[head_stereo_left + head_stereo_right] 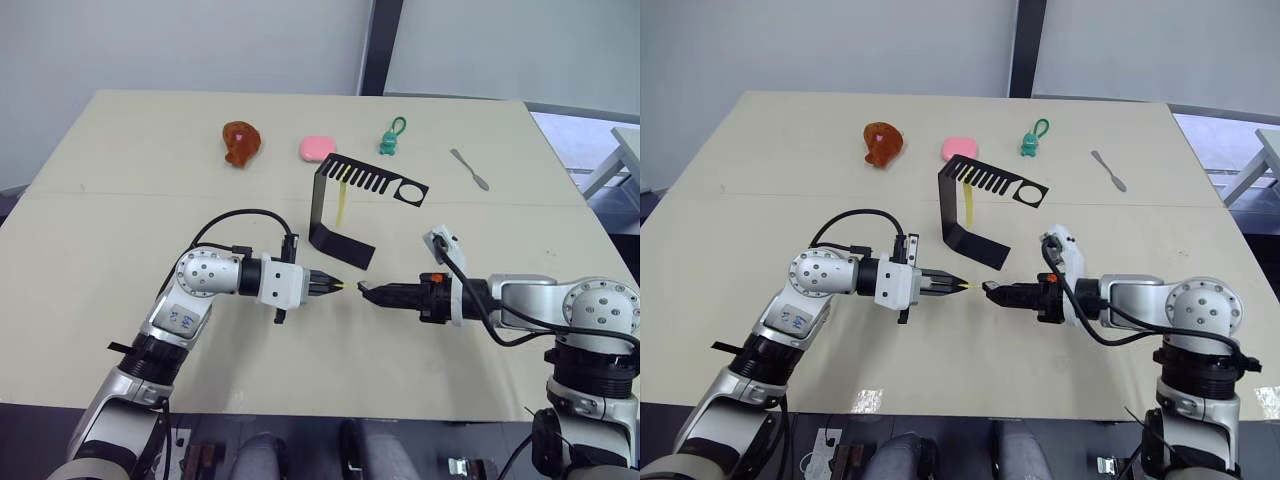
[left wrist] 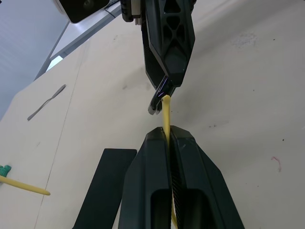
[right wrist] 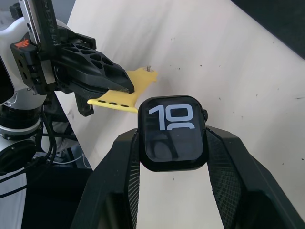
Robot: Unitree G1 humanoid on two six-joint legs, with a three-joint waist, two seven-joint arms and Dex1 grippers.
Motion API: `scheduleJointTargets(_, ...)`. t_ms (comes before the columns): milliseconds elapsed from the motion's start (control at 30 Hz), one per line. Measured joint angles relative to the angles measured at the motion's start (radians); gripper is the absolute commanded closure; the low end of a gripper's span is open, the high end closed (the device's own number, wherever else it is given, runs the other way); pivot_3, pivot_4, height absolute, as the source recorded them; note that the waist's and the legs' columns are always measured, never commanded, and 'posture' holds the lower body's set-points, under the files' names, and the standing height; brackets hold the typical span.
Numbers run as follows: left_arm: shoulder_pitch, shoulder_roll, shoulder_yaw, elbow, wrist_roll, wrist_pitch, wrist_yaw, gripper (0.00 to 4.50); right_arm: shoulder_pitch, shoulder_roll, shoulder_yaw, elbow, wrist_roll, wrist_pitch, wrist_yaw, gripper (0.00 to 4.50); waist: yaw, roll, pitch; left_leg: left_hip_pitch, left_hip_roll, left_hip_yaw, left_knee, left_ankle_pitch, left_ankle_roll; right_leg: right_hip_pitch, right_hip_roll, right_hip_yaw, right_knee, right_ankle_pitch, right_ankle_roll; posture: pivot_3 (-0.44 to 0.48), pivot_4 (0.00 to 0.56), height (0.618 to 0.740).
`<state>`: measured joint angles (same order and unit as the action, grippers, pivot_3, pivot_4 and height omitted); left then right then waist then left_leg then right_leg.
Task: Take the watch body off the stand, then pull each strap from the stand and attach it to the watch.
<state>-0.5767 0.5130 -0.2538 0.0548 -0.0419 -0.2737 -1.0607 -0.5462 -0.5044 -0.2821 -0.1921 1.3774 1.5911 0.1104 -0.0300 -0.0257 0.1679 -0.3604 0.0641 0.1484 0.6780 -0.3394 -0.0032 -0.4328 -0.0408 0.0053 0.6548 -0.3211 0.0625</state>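
Right gripper (image 3: 172, 143) clamped on the watch body (image 3: 173, 133), screen face up, held above the table (image 1: 130, 200). Left gripper (image 2: 167, 138) pinched tight on one yellow strap (image 3: 125, 93), its tip just short of the watch edge, not touching. Grippers face each other in front of the stand (image 1: 345, 205). Second strap (image 1: 341, 204) hangs from the stand's slotted arm.
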Motion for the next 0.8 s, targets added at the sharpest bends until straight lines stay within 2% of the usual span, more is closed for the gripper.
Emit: scheduleJointTargets(800, 0.000, -0.024, 0.000, -0.003, 0.004, 0.054, 0.014, 4.50, 0.003, -0.071, 0.044, 0.000, 0.062, -0.062, -0.014, 3.01, 0.000, 0.000, 0.000, 0.000, 0.000, 0.000, 0.000, 0.000, 0.000, 0.000, 0.000, 0.000, -0.001, 0.000, 0.000, 0.000, 0.150, 0.740)
